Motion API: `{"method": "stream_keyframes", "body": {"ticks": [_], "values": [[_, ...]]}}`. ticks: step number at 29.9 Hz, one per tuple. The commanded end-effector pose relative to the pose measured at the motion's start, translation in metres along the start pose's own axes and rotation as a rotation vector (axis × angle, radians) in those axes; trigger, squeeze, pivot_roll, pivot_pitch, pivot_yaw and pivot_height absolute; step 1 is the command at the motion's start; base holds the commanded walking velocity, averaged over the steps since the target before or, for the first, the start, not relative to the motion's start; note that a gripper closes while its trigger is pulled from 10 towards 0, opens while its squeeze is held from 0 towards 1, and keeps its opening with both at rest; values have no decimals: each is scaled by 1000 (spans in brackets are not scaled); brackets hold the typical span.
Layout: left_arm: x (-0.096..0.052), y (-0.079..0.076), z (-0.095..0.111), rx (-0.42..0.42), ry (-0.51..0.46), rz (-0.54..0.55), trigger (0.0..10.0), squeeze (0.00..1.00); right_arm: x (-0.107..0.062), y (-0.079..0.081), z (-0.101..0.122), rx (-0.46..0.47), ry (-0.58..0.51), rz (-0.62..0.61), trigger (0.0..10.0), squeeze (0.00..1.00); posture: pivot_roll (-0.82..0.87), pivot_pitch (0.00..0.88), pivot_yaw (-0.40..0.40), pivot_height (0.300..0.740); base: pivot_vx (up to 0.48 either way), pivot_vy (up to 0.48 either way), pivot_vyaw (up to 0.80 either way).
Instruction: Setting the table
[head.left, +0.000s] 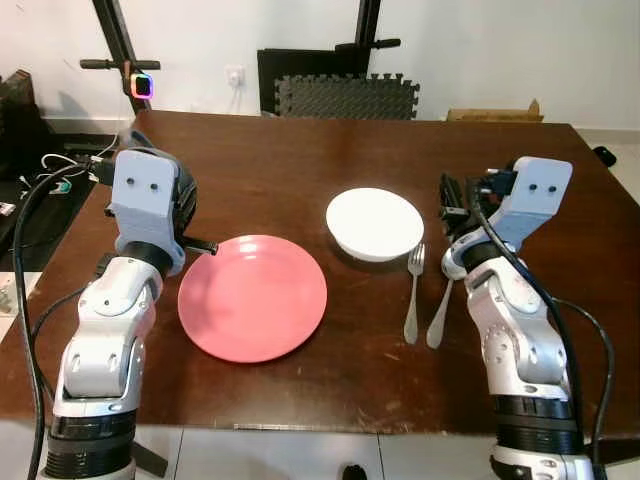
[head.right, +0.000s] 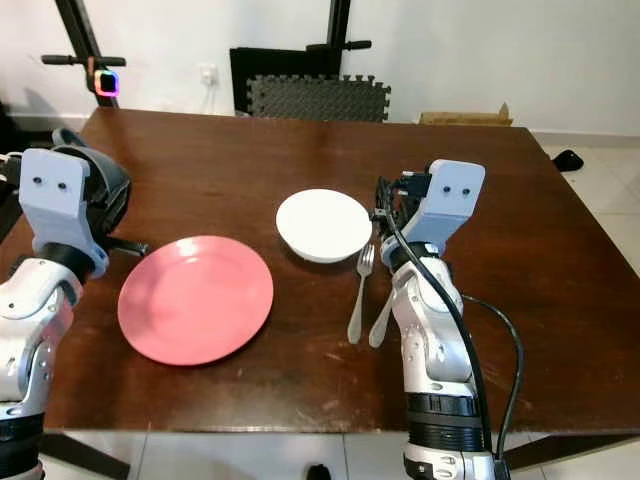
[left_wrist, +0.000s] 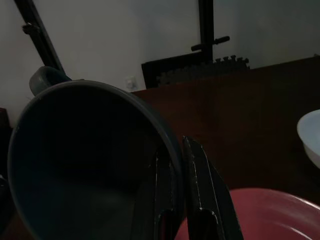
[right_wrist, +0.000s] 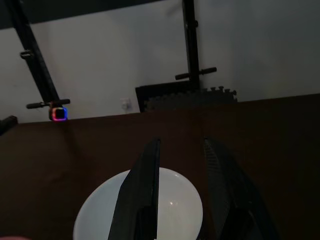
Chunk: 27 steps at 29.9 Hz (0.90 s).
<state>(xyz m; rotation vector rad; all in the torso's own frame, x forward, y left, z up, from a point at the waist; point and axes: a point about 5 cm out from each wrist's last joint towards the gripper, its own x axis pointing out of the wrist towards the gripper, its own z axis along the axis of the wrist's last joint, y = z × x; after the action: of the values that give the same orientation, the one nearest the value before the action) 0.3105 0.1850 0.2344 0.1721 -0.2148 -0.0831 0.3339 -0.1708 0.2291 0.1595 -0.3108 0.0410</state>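
— Which end effector is carrying the task's thing?

— The left end effector (left_wrist: 175, 200) is clamping the rim of a dark grey cup (left_wrist: 85, 165), one finger inside and one outside, raised off the counter (head.left: 270, 160). The cup is lying tipped, mouth toward the wrist camera, handle on the far side.

— And where is its likely spot lying?

— In my judgement, ahead of that end effector, beyond the pink plate (head.left: 252, 297) just beside it. The right end effector (right_wrist: 180, 200) is hanging parted and empty to the right of the white bowl (head.left: 375, 223), fork (head.left: 413, 293) and spoon (head.left: 440, 312) below it.
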Motion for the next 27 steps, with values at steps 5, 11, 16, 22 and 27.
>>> {"method": "stream_keyframes", "body": {"ticks": [5, 11, 16, 22, 27], "values": [[-1, -1, 1, -5, 2, 2, 10000, 0, -3, -5, -5, 5, 13, -14, 10000, 0, 82, 79, 35, 740, -332, 0, 0], [-1, -3, 1, -8, 4, -3, 10000, 0, -3, -5, -5, 6, 14, -16, 10000, 0, 81, 78, 37, 740, -333, 0, 0], [-1, -3, 1, -7, 3, -2, 10000, 0, -3, -5, -6, 5, 15, -16, 10000, 0, 81, 78, 37, 740, -328, 0, 0], [-1, -3, 2, -10, 5, -3, 10000, 0, -3, -5, -6, 4, 17, -14, 10000, 0, 83, 79, 35, 740, -331, 0, 0], [-1, -3, 2, -9, 6, -3, 10000, 0, -3, -5, -6, 4, 17, -13, 10000, 0, 83, 79, 36, 740, -330, 0, 0]]}}
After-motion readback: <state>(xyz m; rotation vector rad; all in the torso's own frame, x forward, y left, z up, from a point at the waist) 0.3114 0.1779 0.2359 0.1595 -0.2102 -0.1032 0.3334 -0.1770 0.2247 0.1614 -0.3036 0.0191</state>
